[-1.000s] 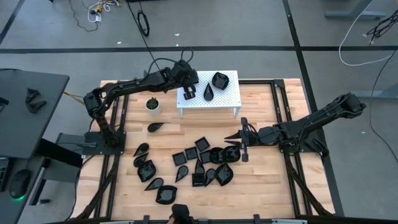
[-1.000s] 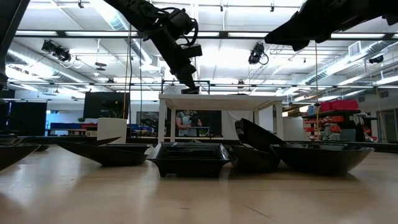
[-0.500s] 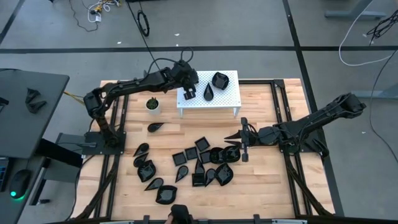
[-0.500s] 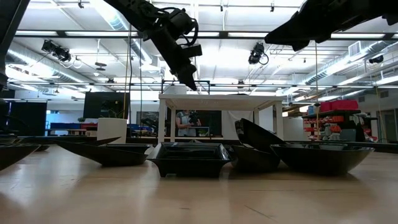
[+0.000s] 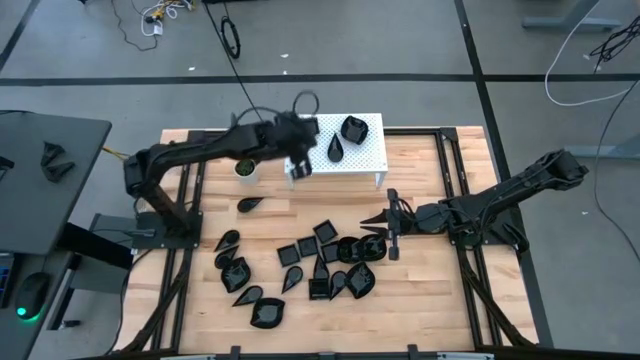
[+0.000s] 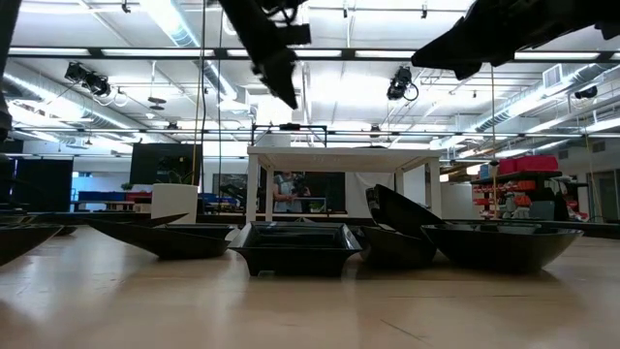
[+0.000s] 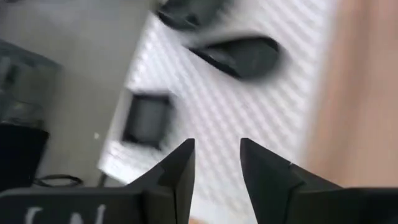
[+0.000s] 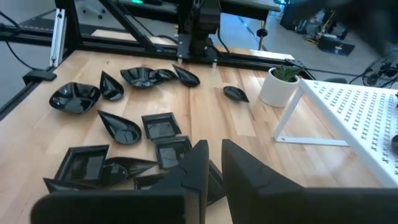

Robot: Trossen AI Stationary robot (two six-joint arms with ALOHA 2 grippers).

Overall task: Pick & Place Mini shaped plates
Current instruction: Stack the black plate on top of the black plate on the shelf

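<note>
**3 plates on the stand, left pincer open above it**

We see 3 mini shaped plates on the white perforated stand (image 5: 350, 152): a square plate (image 7: 144, 118) near its left end, a teardrop plate (image 5: 335, 147) in the middle, and a rounded plate (image 5: 353, 128) toward the far right corner. The remaining plates lie loose on the wooden bench (image 5: 420, 290), most in a cluster (image 5: 325, 262) in front of the stand, with 1 teardrop plate (image 5: 251, 204) apart, near the small white pot with a green plant (image 5: 245, 169).

Our left pincer (image 5: 300, 163) hangs over the stand's left end, raised clear of it; its fingers stand parted with nothing between them. Our right pincer (image 5: 393, 226) sits at the right edge of the cluster, fingers close together with a narrow gap, and we cannot make out anything gripped between them.
</note>
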